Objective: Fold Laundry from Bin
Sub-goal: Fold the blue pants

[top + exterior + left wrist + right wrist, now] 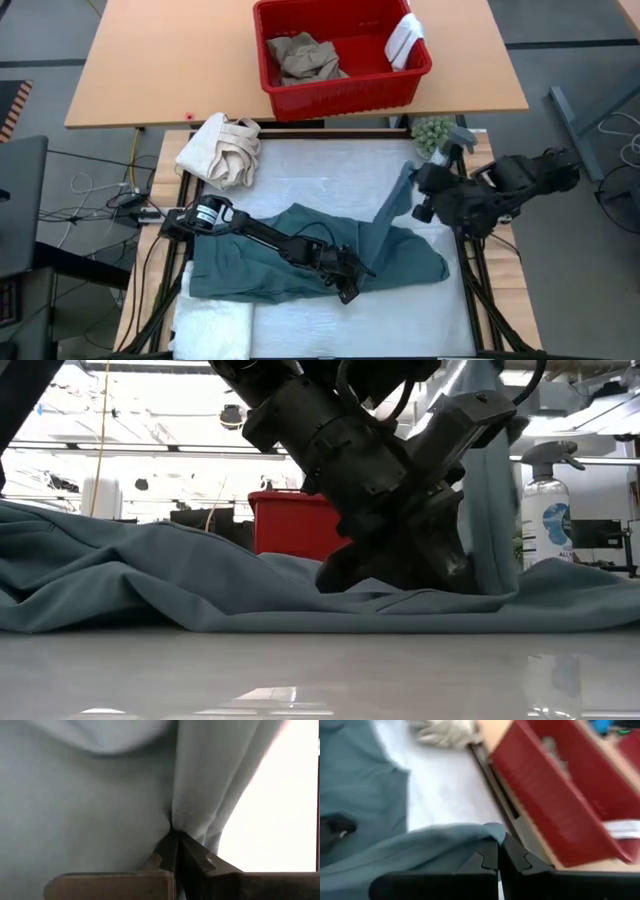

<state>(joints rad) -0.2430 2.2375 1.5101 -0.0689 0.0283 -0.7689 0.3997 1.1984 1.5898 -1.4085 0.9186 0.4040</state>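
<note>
At lower centre of the left wrist view, dark fingers [172, 852] pressed tight together, pinching a vertical fold of soft, matte teal garment [100, 805]. Same left gripper [347, 289] seen from above at lower centre of the frame, low on the garment's near edge. At lower centre of the right wrist view, dark fingers [512, 855] likewise clamped on a rounded teal hem; from above, right gripper [412, 183] at right of centre, holding a narrow strip of the cloth lifted off the table.

Garment [300, 250] spread wide and rumpled across the lower middle of the high view, long axis running left to right, with the raised strip slanting up toward the upper right. Smooth white table cover [330, 170] beneath it.

Red plastic bin [345, 90] at upper centre, rectangular with rounded rim, on a tan wooden table [150, 60], well apart from the garment. Inside: crumpled tan trousers [305, 58] at its left, small white cloth [405, 40] draped over its right rim.

Cream bundled canvas cloth [220, 150] just left of centre, lumpy, near the bin's lower left corner. White textured towel [215, 325] at lower left, touching the garment's edge. Clear spray bottle [547, 505] at the right of the low view.
</note>
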